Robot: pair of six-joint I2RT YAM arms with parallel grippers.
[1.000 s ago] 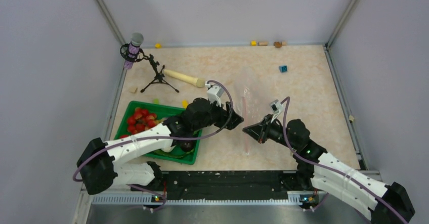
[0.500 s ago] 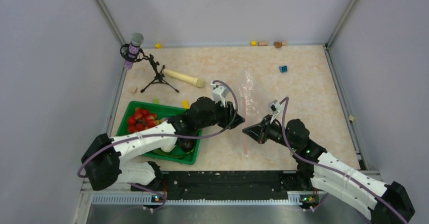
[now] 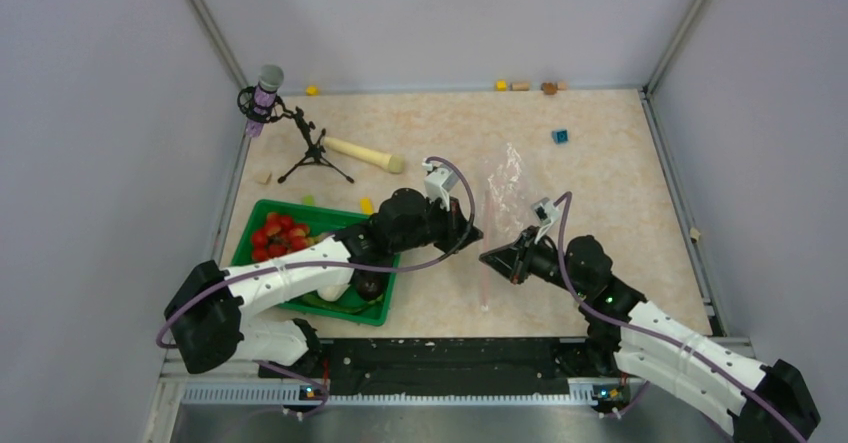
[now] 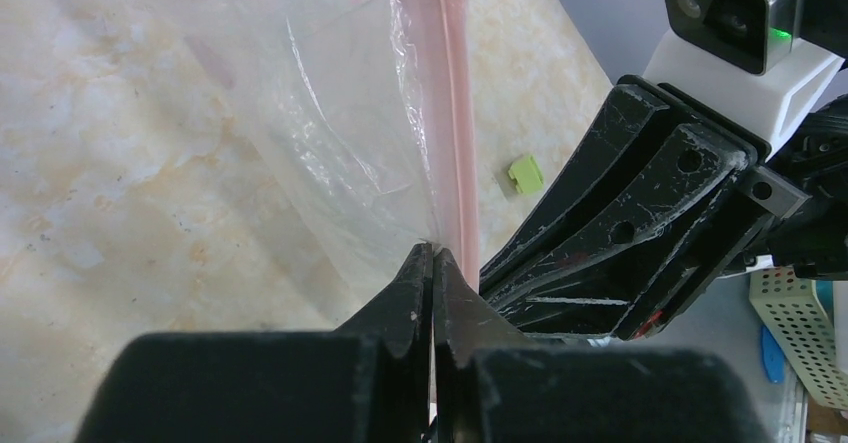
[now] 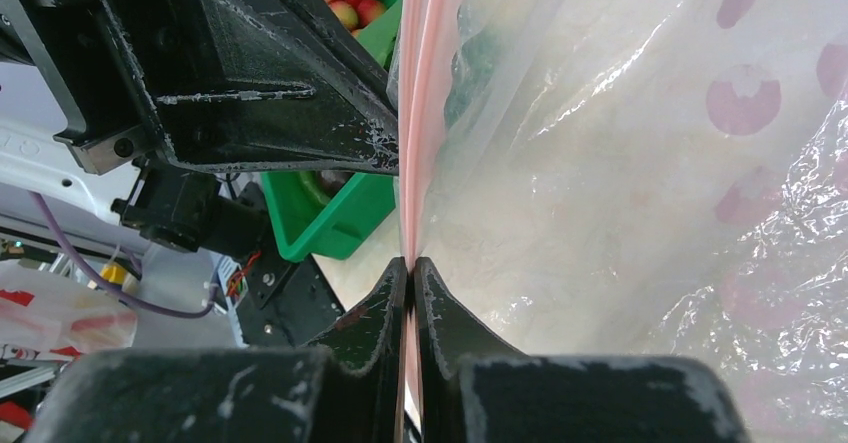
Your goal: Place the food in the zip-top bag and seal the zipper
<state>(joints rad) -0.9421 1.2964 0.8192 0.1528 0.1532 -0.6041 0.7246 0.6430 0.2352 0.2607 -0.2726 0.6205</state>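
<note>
The clear zip-top bag (image 3: 503, 185) lies mid-table, its mouth edge lifted between both grippers. The pink zipper (image 5: 422, 113) runs straight up from my right gripper (image 5: 411, 261), which is shut on it. My left gripper (image 4: 432, 248) is shut on the clear film of the bag (image 4: 350, 133) right beside the zipper (image 4: 455, 113). In the top view the left gripper (image 3: 472, 233) and right gripper (image 3: 487, 256) nearly touch tip to tip. The food sits in the green tray (image 3: 375, 315): small apples, a dark eggplant (image 3: 370, 285), pale bok choy (image 3: 331, 291). I see no food inside the bag.
A wooden rolling pin (image 3: 362, 154) and a microphone on a tripod (image 3: 265, 93) stand at the back left. A blue block (image 3: 560, 136) lies back right, a yellow block (image 3: 366, 204) beside the tray. Small pieces (image 3: 520, 86) line the back wall.
My left gripper has closed from open onto the bag's film beside the zipper. The bag's far part has shifted and spread. The right arm has held still.
</note>
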